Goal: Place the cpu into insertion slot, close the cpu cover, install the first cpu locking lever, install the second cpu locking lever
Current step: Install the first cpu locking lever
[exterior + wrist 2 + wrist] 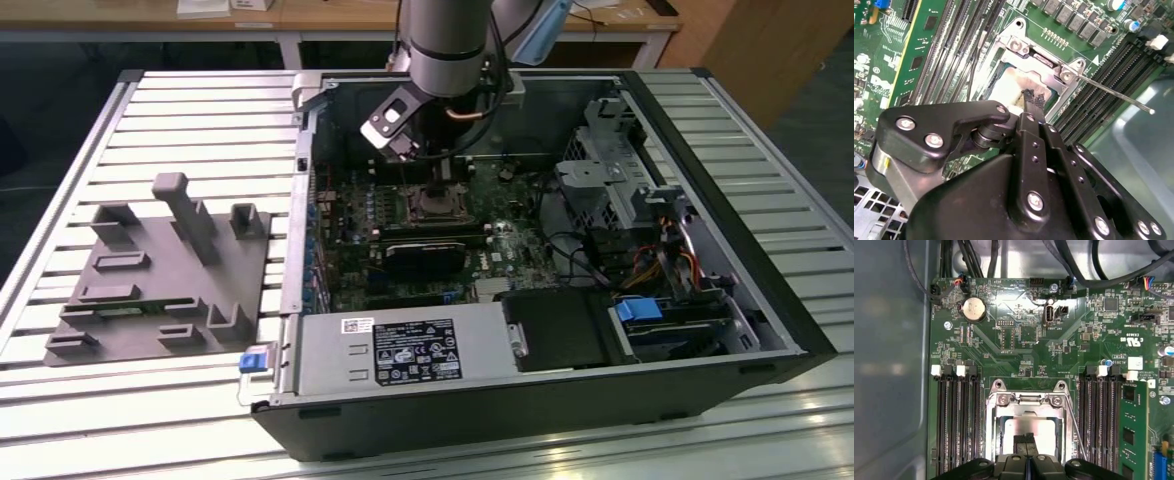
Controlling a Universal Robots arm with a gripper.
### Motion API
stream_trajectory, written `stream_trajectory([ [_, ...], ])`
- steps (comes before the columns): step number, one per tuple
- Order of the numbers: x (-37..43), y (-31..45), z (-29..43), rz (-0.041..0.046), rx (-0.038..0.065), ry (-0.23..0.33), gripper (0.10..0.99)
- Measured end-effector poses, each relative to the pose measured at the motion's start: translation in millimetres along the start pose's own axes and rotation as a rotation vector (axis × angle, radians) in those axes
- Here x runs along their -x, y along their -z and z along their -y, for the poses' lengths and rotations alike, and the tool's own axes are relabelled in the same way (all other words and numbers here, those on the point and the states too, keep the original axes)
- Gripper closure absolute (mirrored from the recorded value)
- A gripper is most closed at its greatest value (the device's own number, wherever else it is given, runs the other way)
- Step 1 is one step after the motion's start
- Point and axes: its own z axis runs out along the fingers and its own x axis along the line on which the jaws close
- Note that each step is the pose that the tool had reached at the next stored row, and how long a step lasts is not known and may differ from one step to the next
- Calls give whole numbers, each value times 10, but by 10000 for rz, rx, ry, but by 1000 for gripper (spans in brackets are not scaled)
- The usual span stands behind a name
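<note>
In the exterior view, a grey moulded fixture (160,270) lies on the slatted table (147,410) at about nine o'clock from the open computer case (534,410). Inside the case, the labelled power supply (400,352) fills the six o'clock edge. The long green memory module, dark in shadow, sits just above it on the board, and the insertion slot (434,200) is just beyond that module, toward twelve o'clock. The arm (447,45) comes down from twelve o'clock straight over the slot. At three o'clock from the slot stand the metal drive cage (607,180) and a blue latch (638,308). In the first wrist view the cpu (1041,432) lies seated in the slot, with its pale silver top showing through the window of the cpu cover (1026,401). The cover appears to lie flat around the chip, between two banks of black memory slots (956,425). The gripper (1026,445) has its fingertips pressed together with nothing pinched between them. The tips are right over the chip's top, though I cannot tell whether they touch it. In the second wrist view a thin locking lever (1114,95) juts free from the cover's corner, out across the memory slots.
</note>
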Motion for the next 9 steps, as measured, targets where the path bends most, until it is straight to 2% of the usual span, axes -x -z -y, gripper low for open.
stream_trajectory([
  [4, -2, 101, -2, 0, 0, -1, 980],
  [9, -4, 283, -6, 2, 0, -2, 980],
])
